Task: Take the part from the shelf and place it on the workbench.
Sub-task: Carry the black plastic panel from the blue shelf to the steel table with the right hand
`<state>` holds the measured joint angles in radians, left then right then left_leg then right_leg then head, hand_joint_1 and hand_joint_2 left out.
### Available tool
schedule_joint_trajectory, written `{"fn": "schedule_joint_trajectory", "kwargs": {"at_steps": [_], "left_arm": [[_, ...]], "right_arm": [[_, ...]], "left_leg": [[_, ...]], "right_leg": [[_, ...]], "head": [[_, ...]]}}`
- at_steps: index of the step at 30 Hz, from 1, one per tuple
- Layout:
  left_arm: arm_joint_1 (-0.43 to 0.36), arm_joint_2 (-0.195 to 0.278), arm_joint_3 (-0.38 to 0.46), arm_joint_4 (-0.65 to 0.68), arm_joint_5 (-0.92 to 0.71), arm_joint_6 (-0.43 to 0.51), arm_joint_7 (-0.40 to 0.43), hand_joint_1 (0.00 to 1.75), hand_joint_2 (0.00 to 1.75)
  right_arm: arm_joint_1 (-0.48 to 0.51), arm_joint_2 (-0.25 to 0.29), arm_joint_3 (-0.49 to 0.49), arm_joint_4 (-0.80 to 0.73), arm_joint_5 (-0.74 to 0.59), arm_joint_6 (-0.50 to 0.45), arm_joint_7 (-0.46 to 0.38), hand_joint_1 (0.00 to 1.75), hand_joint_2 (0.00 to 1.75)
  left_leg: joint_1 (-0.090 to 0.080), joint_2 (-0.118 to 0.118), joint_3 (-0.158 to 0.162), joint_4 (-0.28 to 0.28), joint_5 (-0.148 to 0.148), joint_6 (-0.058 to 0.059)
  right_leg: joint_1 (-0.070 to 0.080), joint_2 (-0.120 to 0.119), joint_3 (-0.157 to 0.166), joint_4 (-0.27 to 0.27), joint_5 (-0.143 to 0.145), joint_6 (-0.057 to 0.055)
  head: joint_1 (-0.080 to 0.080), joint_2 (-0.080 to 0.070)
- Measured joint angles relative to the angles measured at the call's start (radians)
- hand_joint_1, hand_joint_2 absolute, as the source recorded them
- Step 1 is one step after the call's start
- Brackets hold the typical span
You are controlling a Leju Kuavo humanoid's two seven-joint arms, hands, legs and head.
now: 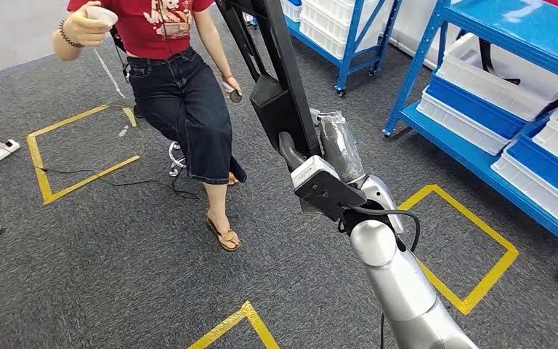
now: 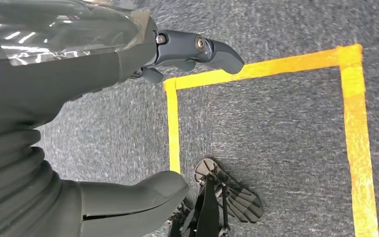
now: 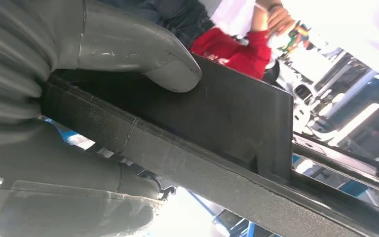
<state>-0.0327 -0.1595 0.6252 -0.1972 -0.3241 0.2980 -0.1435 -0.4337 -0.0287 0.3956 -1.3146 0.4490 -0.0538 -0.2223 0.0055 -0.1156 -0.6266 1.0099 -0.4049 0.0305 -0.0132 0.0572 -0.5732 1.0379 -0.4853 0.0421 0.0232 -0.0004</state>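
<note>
Seated person [image 1: 182, 94] upper left, blue shelf [image 1: 494, 156] upper right; right hand [image 1: 320, 163] grips the long black part [image 1: 280, 87], left hand [image 2: 79, 98] holding nothing, fingers [image 2: 212, 52] apart

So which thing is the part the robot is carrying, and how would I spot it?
Start at the silver right arm rising from the bottom of the head view and follow it up to the right hand. The hand grips a long black part slanting up out of the picture, the one dark beam among blue shelves of white bins.
</note>
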Motion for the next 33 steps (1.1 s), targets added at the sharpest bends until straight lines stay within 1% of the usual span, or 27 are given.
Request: {"fn": "schedule_joint_trajectory", "kwargs": {"at_steps": [1,3,4,6,7,8,9,10,11,12,13,15,16,18,19,20,21,22,23,24,25,26,27,28,30,32,33], "left_arm": [[0.001,0.0,0.0,0.0,-0.001,0.0,0.002,0.0,1.75],[0.004,-0.001,0.0,0.0,-0.007,0.002,0.009,0.0,1.75],[0.006,-0.001,0.0,0.0,-0.01,0.004,0.013,0.0,1.75],[0.007,-0.001,0.0,0.0,-0.018,0.01,0.02,0.0,1.75],[0.006,0.0,0.0,0.0,-0.019,0.012,0.021,0.0,1.75],[0.005,0.0,0.0,0.0,-0.02,0.014,0.021,0.0,1.75],[0.005,-0.001,0.0,0.0,-0.02,0.014,0.02,0.0,1.75],[0.005,-0.001,0.0,0.0,-0.02,0.015,0.018,0.0,1.75],[0.005,-0.001,0.001,0.0,-0.02,0.014,0.016,0.0,1.75],[0.005,-0.001,0.003,0.0,-0.02,0.014,0.014,0.0,1.75],[0.005,-0.001,0.004,0.0,-0.02,0.014,0.012,0.0,1.75],[0.002,0.0,0.007,0.0,-0.021,0.014,0.01,0.0,1.75],[0.001,-0.001,0.008,0.0,-0.021,0.014,0.009,0.0,1.75],[0.0,-0.001,0.01,0.0,-0.023,0.014,0.011,0.0,1.75],[0.0,-0.001,0.01,0.0,-0.024,0.014,0.013,0.0,1.75],[0.0,-0.001,0.011,0.0,-0.025,0.015,0.015,0.0,1.75],[0.0,-0.001,0.012,0.0,-0.026,0.016,0.018,0.0,1.75],[-0.002,-0.002,0.012,0.0,-0.027,0.016,0.02,0.0,1.75],[-0.003,-0.002,0.012,0.0,-0.029,0.017,0.022,0.0,1.75],[-0.004,-0.002,0.013,0.0,-0.03,0.017,0.023,0.0,1.75],[-0.004,-0.003,0.013,0.0,-0.03,0.017,0.025,0.0,1.75],[-0.003,-0.003,0.014,0.0,-0.031,0.018,0.028,0.0,1.75],[-0.002,-0.003,0.014,0.0,-0.031,0.019,0.031,0.0,1.75],[-0.002,-0.003,0.015,0.0,-0.032,0.02,0.033,0.0,1.75],[-0.002,-0.005,0.015,0.0,-0.032,0.021,0.036,0.0,1.75],[-0.001,-0.008,0.015,0.0,-0.032,0.023,0.039,0.0,1.75],[0.001,-0.008,0.015,0.0,-0.032,0.024,0.04,0.0,1.75]], "right_arm": [[0.001,-0.001,-0.002,-0.002,0.001,0.0,0.0,1.54,1.75],[0.005,0.002,-0.004,-0.009,0.007,-0.001,0.001,1.54,1.75],[0.006,0.004,-0.006,-0.014,0.011,-0.002,0.002,1.54,1.75],[0.008,0.011,-0.008,-0.023,0.017,-0.004,0.001,1.54,1.75],[0.01,0.013,-0.011,-0.025,0.019,-0.005,0.001,1.54,1.75],[0.013,0.014,-0.014,-0.027,0.019,-0.006,0.0,1.54,1.75],[0.017,0.014,-0.017,-0.027,0.02,-0.007,0.0,1.54,1.75],[0.02,0.015,-0.019,-0.027,0.021,-0.007,0.0,1.54,1.75],[0.022,0.016,-0.02,-0.027,0.021,-0.007,0.0,1.54,1.75],[0.023,0.017,-0.02,-0.028,0.021,-0.007,0.0,1.54,1.75],[0.024,0.017,-0.02,-0.029,0.021,-0.007,0.0,1.54,1.75],[0.025,0.018,-0.021,-0.031,0.021,-0.007,0.0,1.54,1.75],[0.026,0.018,-0.022,-0.033,0.021,-0.007,0.0,1.54,1.75],[0.03,0.02,-0.022,-0.038,0.022,-0.007,0.0,1.54,1.75],[0.032,0.021,-0.022,-0.041,0.023,-0.008,0.0,1.54,1.75],[0.035,0.023,-0.022,-0.045,0.024,-0.008,0.0,1.54,1.75],[0.04,0.023,-0.022,-0.049,0.025,-0.008,-0.001,1.54,1.75],[0.045,0.021,-0.023,-0.053,0.026,-0.009,-0.001,1.54,1.75],[0.052,0.02,-0.024,-0.055,0.026,-0.009,-0.001,1.54,1.75],[0.06,0.018,-0.026,-0.057,0.027,-0.009,0.0,1.54,1.75],[0.067,0.016,-0.027,-0.058,0.029,-0.01,0.0,1.54,1.75],[0.073,0.015,-0.029,-0.061,0.03,-0.01,0.001,1.54,1.75],[0.078,0.014,-0.03,-0.066,0.032,-0.01,0.002,1.54,1.75],[0.08,0.014,-0.031,-0.072,0.034,-0.01,0.003,1.54,1.75],[0.081,0.013,-0.033,-0.083,0.035,-0.01,0.003,1.54,1.75],[0.082,0.013,-0.035,-0.09,0.037,-0.01,0.004,1.54,1.75],[0.083,0.013,-0.036,-0.093,0.038,-0.009,0.004,1.54,1.75]], "left_leg": [[0.0,-0.01,-0.003,0.0,0.001,-0.005],[0.003,-0.024,-0.009,-0.001,0.005,-0.017],[0.003,-0.015,-0.013,0.003,0.003,-0.022],[0.001,0.041,-0.042,0.061,-0.035,-0.03],[0.001,0.075,-0.071,0.12,-0.067,-0.034],[0.003,0.096,-0.105,0.191,-0.101,-0.039],[0.006,0.106,-0.136,0.252,-0.124,-0.043],[0.01,0.11,-0.152,0.284,-0.13,-0.046],[0.013,0.113,-0.147,0.276,-0.117,-0.049],[0.015,0.121,-0.122,0.229,-0.09,-0.05],[0.017,0.14,-0.08,0.157,-0.06,-0.051],[0.013,0.176,-0.015,0.042,-0.022,-0.044],[0.009,0.183,-0.002,0.018,-0.018,-0.038],[0.001,0.161,-0.003,0.013,-0.018,-0.022],[0.001,0.15,-0.002,0.009,-0.016,-0.014],[0.002,0.139,0.0,0.006,-0.013,-0.006],[0.004,0.129,0.002,0.003,-0.01,0.001],[0.005,0.118,0.003,0.001,-0.008,0.007],[0.005,0.105,0.002,0.001,-0.008,0.011],[0.003,0.091,0.002,0.001,-0.008,0.013],[0.002,0.075,0.001,0.001,-0.008,0.014],[0.001,0.06,0.002,0.002,-0.007,0.014],[0.0,0.045,0.002,0.002,-0.007,0.015],[-0.001,0.031,0.003,0.002,-0.006,0.014],[-0.003,0.006,0.002,0.003,-0.004,0.01],[-0.003,-0.015,-0.003,0.004,-0.001,0.002],[-0.003,-0.025,-0.006,0.003,0.001,-0.004]], "right_leg": [[0.002,0.007,0.01,-0.02,0.007,-0.005],[0.003,-0.012,0.014,-0.025,0.013,-0.019],[0.001,-0.022,0.015,-0.028,0.016,-0.025],[-0.005,-0.044,0.018,-0.034,0.021,-0.039],[-0.002,-0.055,0.018,-0.034,0.02,-0.043],[-0.001,-0.069,0.018,-0.034,0.019,-0.047],[0.001,-0.083,0.018,-0.034,0.018,-0.048],[0.002,-0.096,0.018,-0.033,0.017,-0.049],[0.002,-0.109,0.018,-0.033,0.016,-0.049],[0.002,-0.121,0.019,-0.033,0.015,-0.047],[0.002,-0.131,0.021,-0.032,0.013,-0.044],[0.009,-0.15,0.024,-0.031,0.006,-0.033],[0.012,-0.158,0.027,-0.031,0.003,-0.027],[0.014,-0.177,0.033,-0.033,-0.002,-0.014],[0.012,-0.172,0.033,-0.029,-0.006,-0.009],[0.01,-0.154,0.028,-0.014,-0.017,-0.006],[0.008,-0.127,0.012,0.022,-0.036,-0.006],[0.006,-0.095,-0.018,0.083,-0.064,-0.01],[0.006,-0.075,-0.053,0.155,-0.093,-0.016],[0.006,-0.065,-0.088,0.225,-0.117,-0.018],[0.007,-0.06,-0.112,0.268,-0.128,-0.017],[0.007,-0.058,-0.117,0.269,-0.12,-0.013],[0.007,-0.055,-0.104,0.23,-0.098,-0.008],[0.007,-0.045,-0.074,0.16,-0.067,-0.003],[0.009,-0.007,-0.013,0.021,-0.01,-0.003],[0.014,0.01,0.013,-0.029,0.012,-0.013],[0.015,0.0,0.015,-0.031,0.015,-0.018]], "head": [[0.0,0.0],[0.0,0.0],[0.0,0.0],[-0.002,0.0],[-0.003,0.0],[-0.005,0.0],[-0.004,0.0],[-0.004,0.0],[-0.004,0.0],[-0.004,0.0],[-0.004,0.0],[-0.003,0.0],[-0.001,0.0],[0.001,0.0],[0.002,0.0],[0.001,0.0],[0.002,0.0],[0.002,0.0],[0.002,0.0],[0.003,0.0],[0.003,0.0],[0.003,0.0],[0.003,0.0],[0.003,0.0],[0.003,0.0],[0.002,0.0],[0.002,0.0]]}}
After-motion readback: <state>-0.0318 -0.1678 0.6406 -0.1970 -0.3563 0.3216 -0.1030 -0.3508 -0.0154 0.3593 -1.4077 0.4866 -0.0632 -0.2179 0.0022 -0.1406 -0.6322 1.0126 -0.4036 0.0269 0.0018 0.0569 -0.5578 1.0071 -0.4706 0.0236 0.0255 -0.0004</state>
